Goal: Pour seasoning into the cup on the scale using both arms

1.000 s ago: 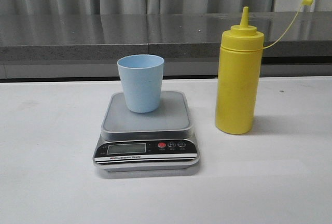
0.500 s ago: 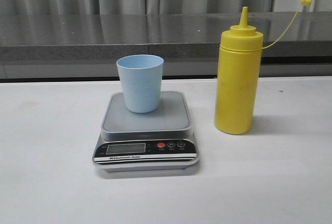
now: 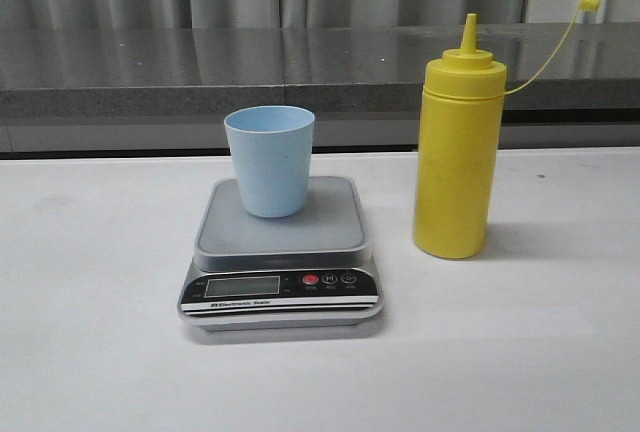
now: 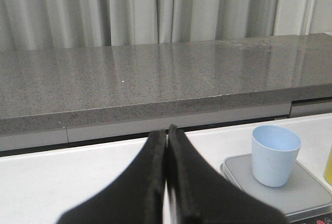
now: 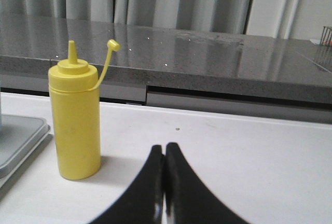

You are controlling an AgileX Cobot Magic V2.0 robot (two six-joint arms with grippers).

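Yellow plastic catches the eye first: the bottle (image 3: 458, 152) stands upright on the white table (image 3: 540, 352), right of centre in the front view, its cone nozzle bare and its small cap (image 3: 591, 1) dangling out on a thin tether toward the upper right corner of the frame. Just to its left, apart from it, sits the scale (image 3: 282, 252) at the middle of the frame, black panel with LCD and red button facing the camera. The pale blue cup (image 3: 270, 160) stands upright on the back part of the grey platform, left of its middle, mouth open upward. Neither arm shows in the front view. In the left wrist view the left gripper (image 4: 167, 136) has its two black fingers pressed together with nothing between them, and the cup (image 4: 275, 154) and scale (image 4: 306, 193) lie at the lower right of that frame. In the right wrist view the right gripper (image 5: 164, 154) is likewise closed and empty, high over the table, with the bottle (image 5: 75, 123) standing at the left of the frame, well apart from it.
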